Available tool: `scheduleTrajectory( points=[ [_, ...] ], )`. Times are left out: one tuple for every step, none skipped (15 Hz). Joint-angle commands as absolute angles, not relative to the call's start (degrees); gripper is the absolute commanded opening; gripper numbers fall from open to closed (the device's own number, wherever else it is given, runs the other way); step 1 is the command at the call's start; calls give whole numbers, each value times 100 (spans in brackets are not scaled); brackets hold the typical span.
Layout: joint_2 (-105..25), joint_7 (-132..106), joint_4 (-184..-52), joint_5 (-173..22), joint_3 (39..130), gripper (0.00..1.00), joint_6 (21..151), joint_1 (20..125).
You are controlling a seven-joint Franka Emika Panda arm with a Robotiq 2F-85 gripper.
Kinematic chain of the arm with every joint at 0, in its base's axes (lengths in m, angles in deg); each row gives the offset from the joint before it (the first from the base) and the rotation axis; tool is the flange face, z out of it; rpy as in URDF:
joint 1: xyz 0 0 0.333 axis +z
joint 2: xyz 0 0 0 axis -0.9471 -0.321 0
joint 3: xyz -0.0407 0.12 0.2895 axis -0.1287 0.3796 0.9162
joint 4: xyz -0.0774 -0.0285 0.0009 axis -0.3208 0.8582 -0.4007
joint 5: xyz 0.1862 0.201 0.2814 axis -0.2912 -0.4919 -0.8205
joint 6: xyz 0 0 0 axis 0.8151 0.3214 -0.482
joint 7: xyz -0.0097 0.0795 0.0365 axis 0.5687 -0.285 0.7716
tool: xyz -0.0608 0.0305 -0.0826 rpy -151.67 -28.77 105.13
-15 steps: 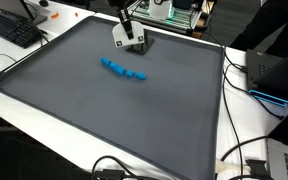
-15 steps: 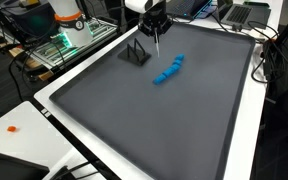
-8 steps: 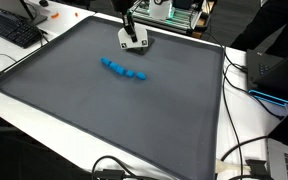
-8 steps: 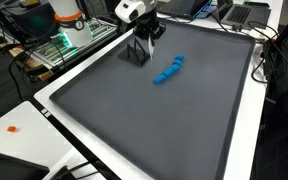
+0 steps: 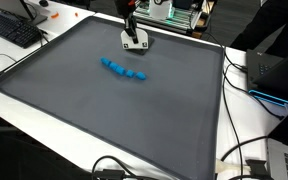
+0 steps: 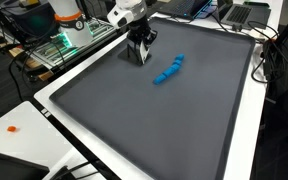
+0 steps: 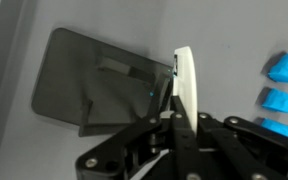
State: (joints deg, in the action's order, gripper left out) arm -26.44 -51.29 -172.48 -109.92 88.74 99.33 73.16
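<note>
Right now your gripper [image 7: 176, 125] is pinching a broad, thin white plate [image 7: 187, 85]. It shows edge-on in the wrist view, standing up between the black fingers.

- Landmark: the dark stand [image 7: 84, 85], a flat grey slab with two thin upright prongs, sitting near the far edge of the grey mat [image 5: 104, 110].
- The plate sits over the stand's edge on the side facing the blue blocks [image 7: 281, 68]. I can't tell whether it touches the stand.
- In both exterior views the gripper [image 5: 132, 28] [image 6: 139, 40] hangs right over the stand [image 5: 134, 43] [image 6: 134, 55], low and close to it, with the arm coming in from the back of the desk [image 6: 44, 100].
- The blue blocks [image 5: 124, 69] [image 6: 168, 69] lie in a short row on the mat, near the stand but clear of it, toward the mat's middle. They are also clear of your gripper.
- The keyboard [image 5: 14, 28] is well apart from the stand, off the mat on the desk corner.
</note>
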Motion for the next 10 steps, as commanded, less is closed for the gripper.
scheduleTrajectory(
  points=[
    [-2379, -5538, -17613, -11116, 8915, 1, 10250, 7322],
    [-2365, -5659, -17652, -11093, 8914, 1, 10317, 7322],
    [-2360, -5763, -17676, -11072, 8918, 1, 10362, 7323],
    [-2366, -5865, -17703, -11051, 8920, 1, 10410, 7324],
    [-2367, -5914, -17718, -11088, 8927, 1, 10425, 7324],
    [-2382, -5994, -17726, -11071, 8931, 1, 10439, 7328],
    [-2401, -6041, -17725, -11095, 8942, 1, 10453, 7335],
    [-2419, -6091, -17729, -11102, 8950, 1, 10463, 7340],
    [-2440, -6130, -17731, -11129, 8964, 1, 10496, 7347],
    [-2461, -6189, -17729, -11105, 8975, 1, 10503, 7353]
  ],
)
